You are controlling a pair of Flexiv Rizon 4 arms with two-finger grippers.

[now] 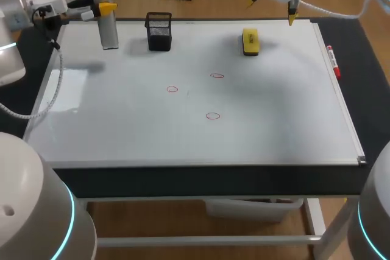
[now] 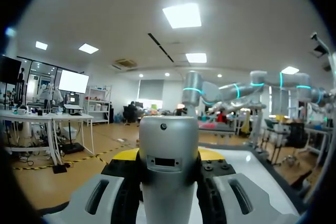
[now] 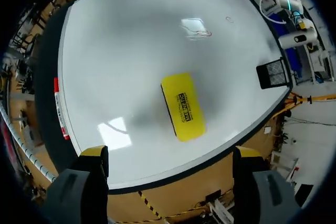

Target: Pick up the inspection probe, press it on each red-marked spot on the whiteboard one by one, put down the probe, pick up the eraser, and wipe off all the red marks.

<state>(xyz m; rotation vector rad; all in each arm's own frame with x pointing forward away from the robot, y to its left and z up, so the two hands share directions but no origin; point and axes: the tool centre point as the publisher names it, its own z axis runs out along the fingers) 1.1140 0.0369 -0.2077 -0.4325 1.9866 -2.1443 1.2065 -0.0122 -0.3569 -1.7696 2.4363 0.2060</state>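
- Currently, at the far-left corner: left gripper [image 1: 105, 10] clamped on the inspection probe [image 1: 109, 28]. The left wrist view shows both fingers pressed against the silver barrel from opposite sides.
- Probe long axis upright, lower end pointing down at the whiteboard [image 1: 122, 132]. It does not touch the surface.
- Just right of the probe, by the far edge: black mesh holder [image 1: 159, 31], standing on the board.
- Three red marks [image 1: 172, 89] mid-board, all intact: that leftmost ring, a second farther right [image 1: 217, 76], a third nearer [image 1: 212, 115]. All are well apart from the probe.
- Right of centre, near the far edge: yellow eraser [image 1: 250, 41] lying flat, long axis running near-to-far.
- Above the far edge, just beyond the eraser: right gripper [image 1: 272, 8], fingers wide apart. The right wrist view looks down on the eraser ahead of it.
- Off the board's right edge: red marker [image 1: 332, 62] on the dark table [image 1: 365, 89], lying parallel to that edge.
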